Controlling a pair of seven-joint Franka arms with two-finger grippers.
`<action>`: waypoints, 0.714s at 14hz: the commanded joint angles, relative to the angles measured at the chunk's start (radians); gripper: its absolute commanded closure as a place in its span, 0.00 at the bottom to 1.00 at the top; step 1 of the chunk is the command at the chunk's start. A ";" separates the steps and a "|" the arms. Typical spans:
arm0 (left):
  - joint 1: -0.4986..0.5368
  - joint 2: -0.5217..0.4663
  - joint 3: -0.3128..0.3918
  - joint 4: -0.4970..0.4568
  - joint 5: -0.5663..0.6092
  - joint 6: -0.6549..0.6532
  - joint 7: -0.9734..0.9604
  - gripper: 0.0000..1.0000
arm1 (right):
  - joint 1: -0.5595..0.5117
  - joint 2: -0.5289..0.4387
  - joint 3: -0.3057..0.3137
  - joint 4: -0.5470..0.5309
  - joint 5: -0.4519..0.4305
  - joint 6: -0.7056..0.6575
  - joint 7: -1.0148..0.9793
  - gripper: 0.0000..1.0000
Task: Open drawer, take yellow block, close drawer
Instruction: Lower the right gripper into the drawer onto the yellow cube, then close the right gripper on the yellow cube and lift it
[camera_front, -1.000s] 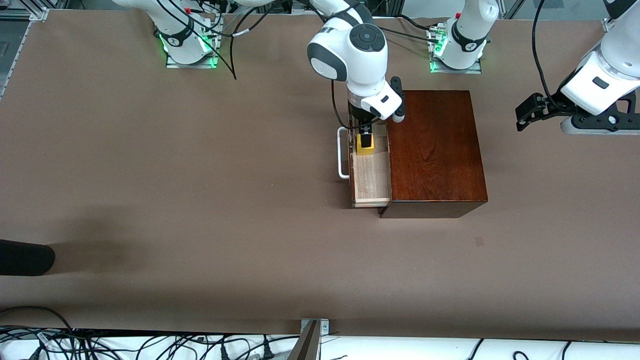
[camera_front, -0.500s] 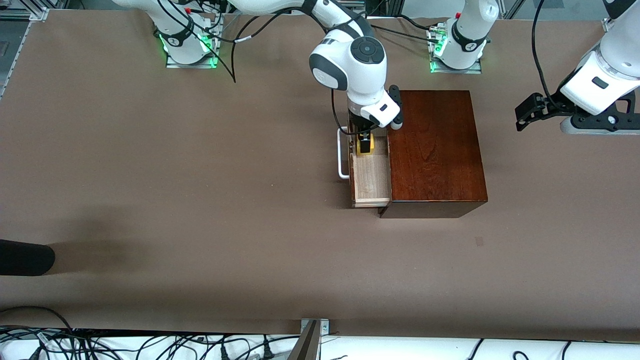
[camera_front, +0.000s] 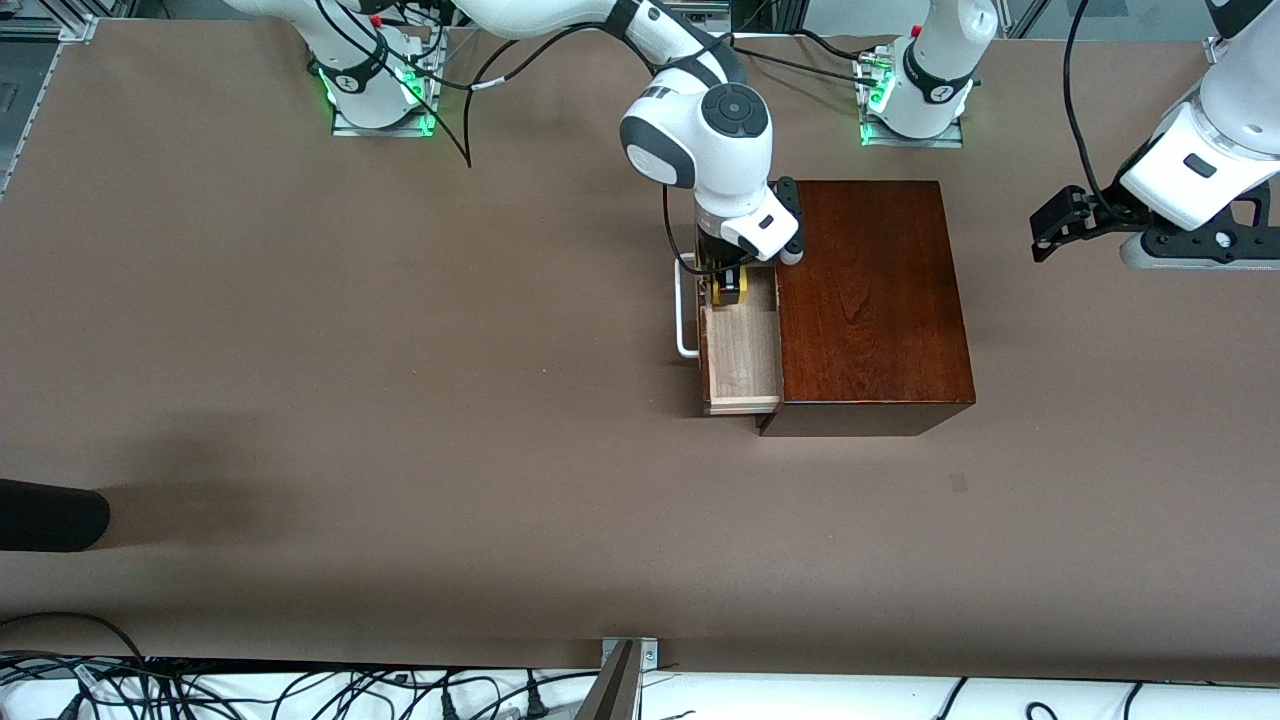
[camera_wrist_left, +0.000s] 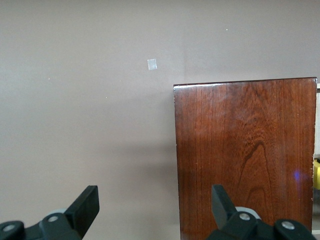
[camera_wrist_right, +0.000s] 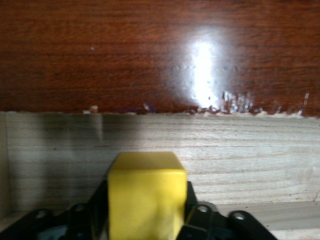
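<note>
Right gripper (camera_front: 728, 282) clamps the bright yellow block (camera_wrist_right: 146, 194) inside the open drawer (camera_front: 742, 350) — left gripper (camera_wrist_left: 155, 207), fingers spread, waits beside the mahogany box (camera_front: 870, 300).

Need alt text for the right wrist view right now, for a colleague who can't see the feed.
The right pincer is shut on the yellow block, fingers against two of its sides, inside the open drawer with its pale wood floor around it. Past the block runs the glossy dark mahogany box, with a bright glare spot on it.

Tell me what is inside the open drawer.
The drawer holds the yellow block, gripped by the right gripper; bare wood shows elsewhere. The part inside the wooden box is hidden.
</note>
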 joint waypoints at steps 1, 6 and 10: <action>-0.005 -0.006 0.006 0.005 -0.027 -0.016 0.018 0.00 | 0.006 0.014 -0.009 0.040 -0.012 -0.015 -0.009 1.00; -0.005 -0.004 0.005 0.005 -0.027 -0.017 0.018 0.00 | 0.004 -0.001 -0.009 0.132 -0.011 -0.116 -0.009 1.00; -0.006 -0.004 0.005 0.005 -0.027 -0.017 0.018 0.00 | -0.031 -0.100 -0.015 0.186 -0.003 -0.234 0.000 1.00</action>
